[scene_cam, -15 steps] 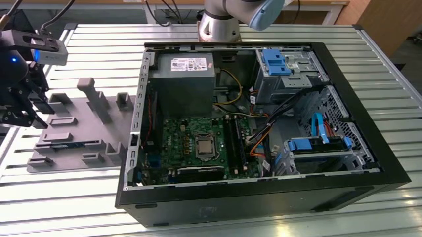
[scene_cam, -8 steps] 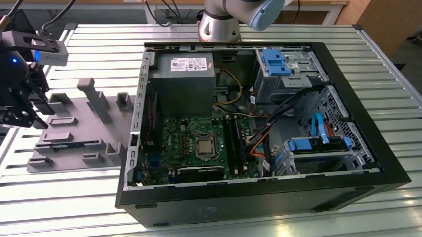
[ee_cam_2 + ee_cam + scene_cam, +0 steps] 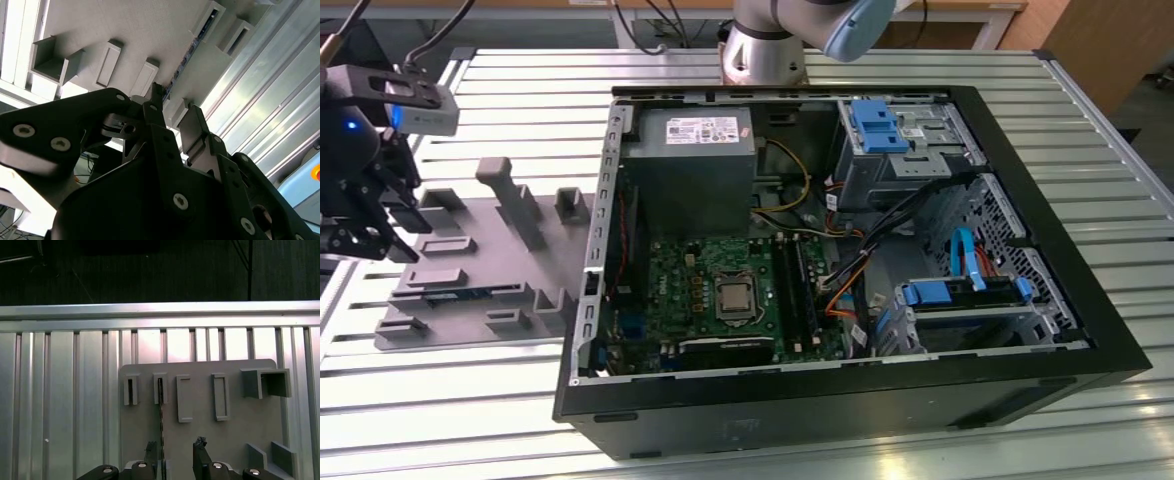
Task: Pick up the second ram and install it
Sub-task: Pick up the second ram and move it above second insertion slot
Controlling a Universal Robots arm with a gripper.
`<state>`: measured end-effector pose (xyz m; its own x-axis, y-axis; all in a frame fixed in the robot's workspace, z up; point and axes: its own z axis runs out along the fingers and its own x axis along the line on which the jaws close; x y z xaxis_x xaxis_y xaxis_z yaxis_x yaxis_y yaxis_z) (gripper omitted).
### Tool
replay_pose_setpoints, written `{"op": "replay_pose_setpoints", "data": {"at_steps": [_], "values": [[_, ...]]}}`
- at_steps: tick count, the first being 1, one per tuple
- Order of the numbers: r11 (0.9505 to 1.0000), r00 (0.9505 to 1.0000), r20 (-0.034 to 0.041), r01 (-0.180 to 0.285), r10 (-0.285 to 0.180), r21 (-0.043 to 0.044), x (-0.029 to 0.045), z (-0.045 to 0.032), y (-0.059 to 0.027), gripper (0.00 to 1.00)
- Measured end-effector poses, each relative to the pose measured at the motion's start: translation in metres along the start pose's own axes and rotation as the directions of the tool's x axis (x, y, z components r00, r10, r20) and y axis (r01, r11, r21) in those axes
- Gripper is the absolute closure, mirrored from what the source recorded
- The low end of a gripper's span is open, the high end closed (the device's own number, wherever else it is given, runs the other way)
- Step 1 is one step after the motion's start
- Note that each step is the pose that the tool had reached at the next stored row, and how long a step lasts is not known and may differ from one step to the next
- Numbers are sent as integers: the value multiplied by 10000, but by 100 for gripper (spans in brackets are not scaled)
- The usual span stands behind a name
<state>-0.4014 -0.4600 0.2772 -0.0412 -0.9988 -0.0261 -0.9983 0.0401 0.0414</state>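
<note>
First wrist view: second ram (image 3: 161, 415) stands on edge in a slot of the grey fixture plate (image 3: 235, 430), which lies beside the PC case (image 3: 854, 400). Over it hangs the gripper (image 3: 175, 446), jaws part open w/ nothing held, the stick's line running btwn them. Prob light, stiff but thin & fragile: pinch the flat faces near mid-length, off the contact edge.

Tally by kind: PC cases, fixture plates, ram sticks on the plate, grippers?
PC case: 1
fixture plate: 1
ram on the plate: 1
gripper: 1
Total: 4
</note>
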Motion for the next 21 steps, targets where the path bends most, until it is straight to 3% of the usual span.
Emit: {"op": "replay_pose_setpoints", "data": {"at_steps": [5,10,21], "values": [[10000,10000,-1,34,-34,0,21,61,-3,58],[9992,9992,-16,403,-403,-5,36,113,-6,58],[9990,9990,-19,457,-457,-1,46,155,-6,58]]}}
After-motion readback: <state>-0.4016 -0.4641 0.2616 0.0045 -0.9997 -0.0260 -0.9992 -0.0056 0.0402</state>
